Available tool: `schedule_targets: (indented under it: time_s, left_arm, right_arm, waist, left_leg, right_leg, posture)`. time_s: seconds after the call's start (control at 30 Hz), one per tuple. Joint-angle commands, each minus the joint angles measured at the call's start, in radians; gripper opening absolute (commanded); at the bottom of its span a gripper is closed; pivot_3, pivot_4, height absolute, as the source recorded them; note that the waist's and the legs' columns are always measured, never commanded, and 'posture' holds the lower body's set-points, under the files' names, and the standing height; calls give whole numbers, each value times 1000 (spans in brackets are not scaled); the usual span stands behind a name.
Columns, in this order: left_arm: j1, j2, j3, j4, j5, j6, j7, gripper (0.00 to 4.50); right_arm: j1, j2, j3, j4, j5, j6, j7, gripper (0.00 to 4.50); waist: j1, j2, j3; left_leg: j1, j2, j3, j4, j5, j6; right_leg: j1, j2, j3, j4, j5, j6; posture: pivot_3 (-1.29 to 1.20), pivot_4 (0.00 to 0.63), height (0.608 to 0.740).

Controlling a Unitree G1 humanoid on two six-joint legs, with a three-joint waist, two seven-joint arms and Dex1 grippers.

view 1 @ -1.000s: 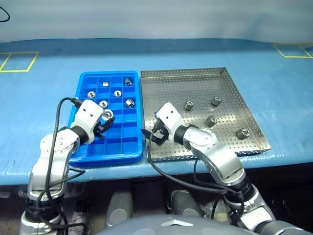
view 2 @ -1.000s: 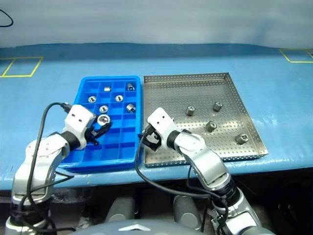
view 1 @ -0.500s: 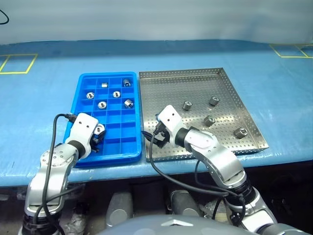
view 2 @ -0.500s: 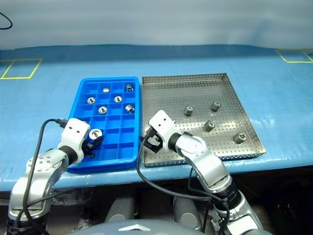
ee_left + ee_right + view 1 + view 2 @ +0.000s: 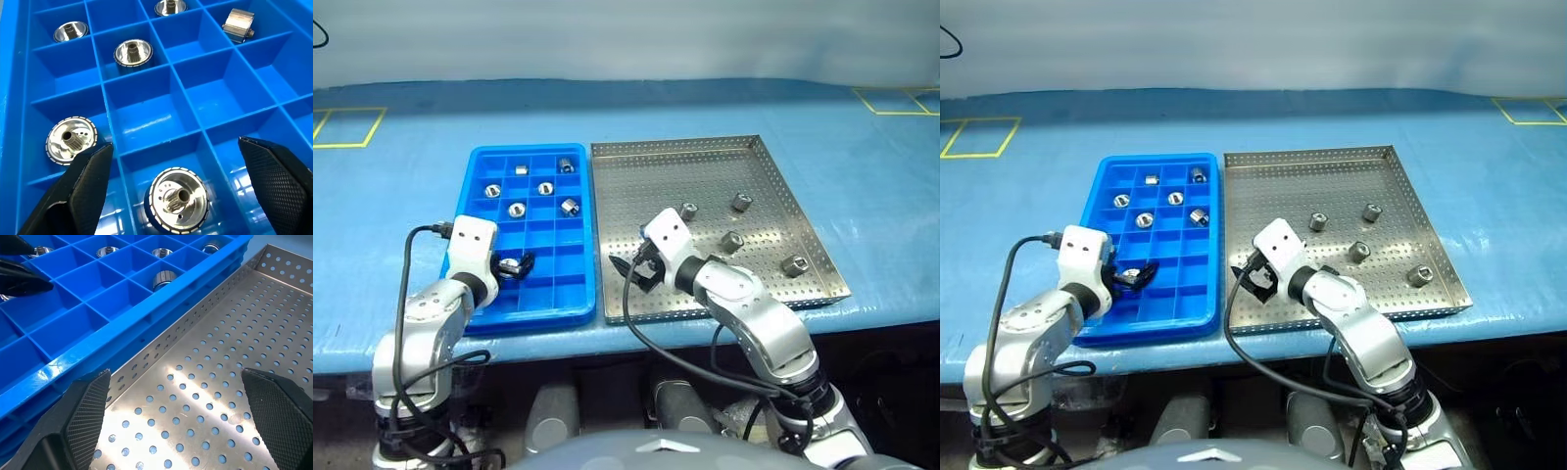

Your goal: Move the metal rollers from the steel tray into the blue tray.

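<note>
Blue tray (image 5: 161, 93), roller (image 5: 177, 199) upright, hole up

The blue tray (image 5: 530, 299), a bright plastic grid of square compartments, lies on the left with its long side just beside the steel tray (image 5: 705, 157), a shallow perforated silver tray with low rims. Four metal rollers (image 5: 739, 202), short shiny cylinders with a central hole, lie scattered and apart in the right half of the steel tray. Several more sit one per compartment in the blue tray's far rows, and one (image 5: 176, 200) lies hole-up in a near-left compartment.
</note>
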Motion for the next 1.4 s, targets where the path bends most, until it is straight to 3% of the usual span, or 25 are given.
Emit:
schedule_targets:
  time_s: [0.03,0.27,0.4,0.53,0.73,0.93,1.13,1.4]
  left_arm:
    - [-91,22,-29,-21,-72,-122,-68,4460]
    - [-399,103,-253,294,-89,-246,-229,4460]
    - [-568,45,-380,568,-44,-342,-252,4460]
    - [-702,-76,-444,863,-1,-478,-248,4460]
    - [-879,-287,-438,1318,63,-713,-145,4460]
    - [-989,-401,-398,1617,98,-865,-43,4460]
    - [-1033,-445,-365,1769,136,-921,103,4460]
    - [-1029,-439,-330,1817,161,-930,202,4460]
  right_arm:
    - [5,7,-43,-61,13,5,-16,4500]
    - [64,-14,-123,-121,13,33,-48,4500]
    - [121,-26,-178,-169,3,55,-86,4500]
    - [175,-16,-231,-215,-11,77,-136,4500]
    - [232,15,-262,-275,-21,99,-197,4500]
    - [263,39,-265,-316,-27,113,-235,4500]
    - [284,49,-272,-337,-26,122,-254,4500]
    - [282,48,-274,-331,-19,124,-256,4500]
  waist:
    - [1,-1,1]
    - [-5,-1,1]
    - [-15,-1,1]
    - [-33,-1,1]
    - [-78,-1,1]
    - [-143,-1,1]
    - [-213,-1,1]
    - [-270,-1,1]
  left_leg:
    - [0,0,0,0,0,0]
    - [-1,-1,1,0,0,0]
    - [-4,-1,0,0,0,0]
    - [-7,-2,0,0,0,0]
    - [-13,-2,-1,0,-1,1]
    - [-13,-3,-1,0,-1,1]
    - [-13,-3,-2,-1,-1,2]
    - [-12,-4,-3,-1,-1,1]
  right_leg:
    - [0,0,0,0,0,0]
    - [0,0,1,-2,0,1]
    - [-2,0,1,-3,1,2]
    - [-4,0,1,-4,4,7]
    - [-8,0,1,-5,4,8]
    - [-8,0,1,-5,3,10]
    - [-8,0,1,-5,3,11]
    - [-6,-1,1,-5,3,12]
  posture:
    - [20,150,740]
    - [-45,150,740]
    - [-95,150,740]
    - [-167,150,740]
    - [-256,150,740]
    - [-320,150,740]
    - [-342,150,740]
    - [-337,150,740]
